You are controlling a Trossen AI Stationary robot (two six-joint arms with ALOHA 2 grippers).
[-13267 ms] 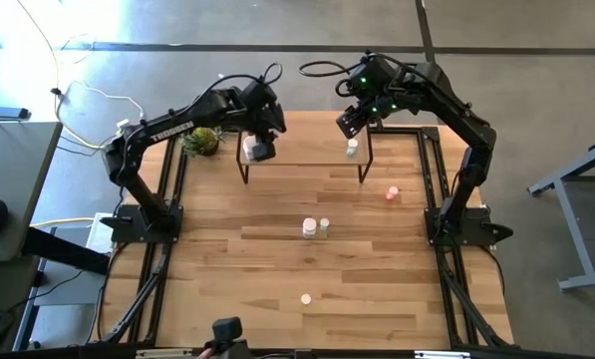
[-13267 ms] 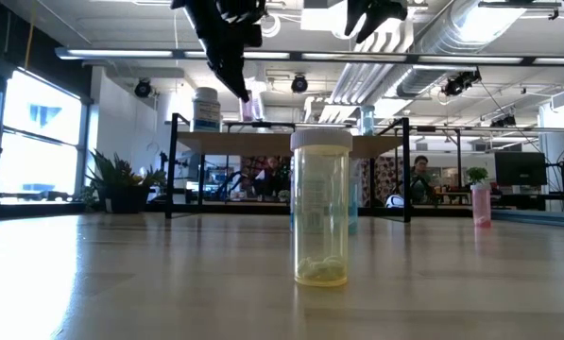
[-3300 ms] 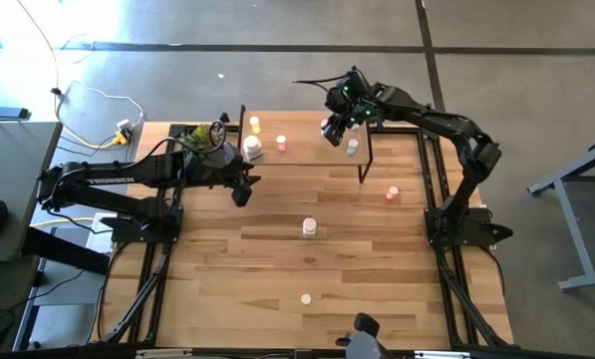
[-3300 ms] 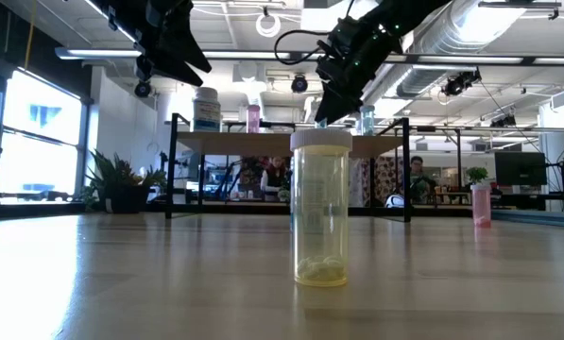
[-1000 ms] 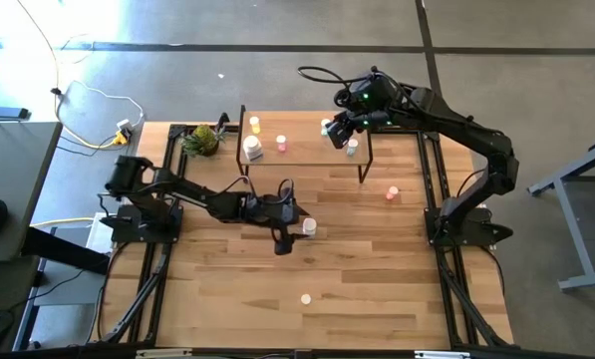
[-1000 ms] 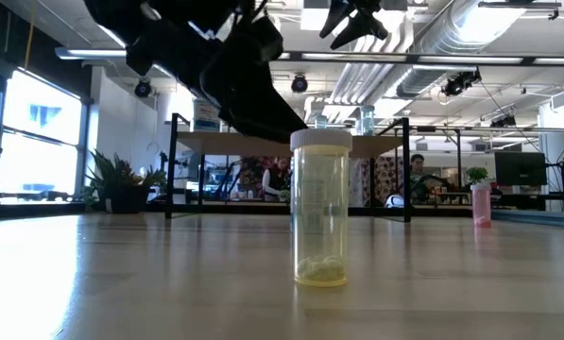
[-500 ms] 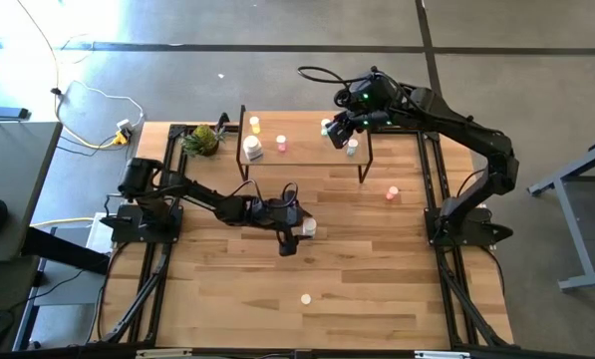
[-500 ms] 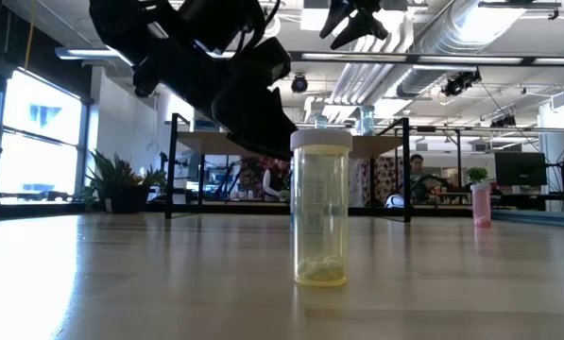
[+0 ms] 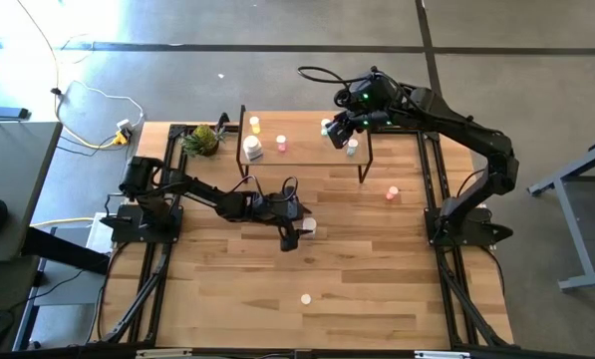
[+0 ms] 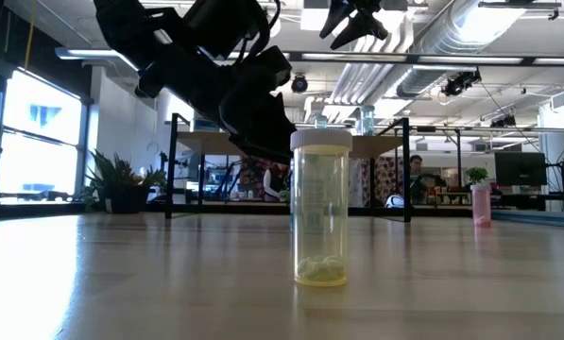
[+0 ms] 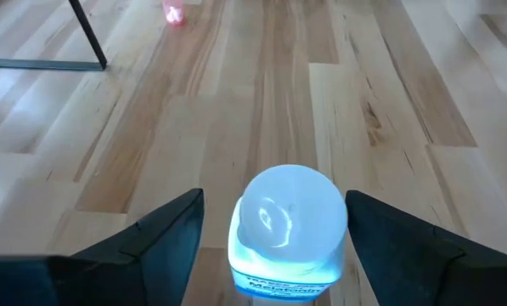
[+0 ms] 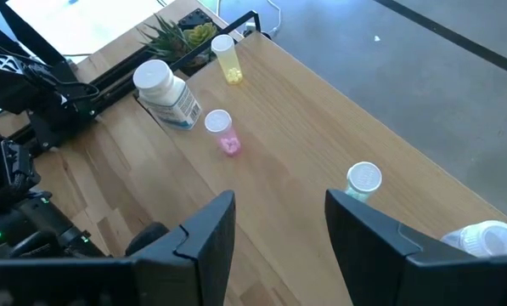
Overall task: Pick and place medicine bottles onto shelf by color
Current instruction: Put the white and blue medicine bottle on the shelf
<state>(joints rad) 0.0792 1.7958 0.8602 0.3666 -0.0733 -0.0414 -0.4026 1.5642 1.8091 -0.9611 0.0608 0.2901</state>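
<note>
Tabletop (image 9: pixel 357 259) of pale wood planks fills your overhead view, with both dark arms reaching in from its sides. At the far edge stands the shelf (image 9: pixel 302 148), a light board on thin dark legs. On it you can see a large white bottle (image 12: pixel 166 92), a pale yellow bottle (image 12: pixel 227 59) and a pink bottle (image 12: pixel 221 133) toward one end, and a greenish bottle (image 12: pixel 363 181) with a light blue bottle (image 12: pixel 489 240) toward the other.

Your left arm stretches low across the table to the middle, its left gripper (image 9: pixel 295 232) with fingers spread wide, one on either side of a white-capped bottle (image 11: pixel 289 223) that stands upright on the wood; neither finger visibly touches it. Your right arm is raised over the right end of the shelf, the right gripper (image 9: pixel 339 132) held above the board with its fingers apart and nothing between them.

A yellowish bottle (image 10: pixel 321 208) stands alone near the front edge of the table. An orange-red bottle (image 9: pixel 393 193) stands well apart on the right side. A green leafy plant (image 9: pixel 202 140) sits at the far left corner, just beside the shelf.
</note>
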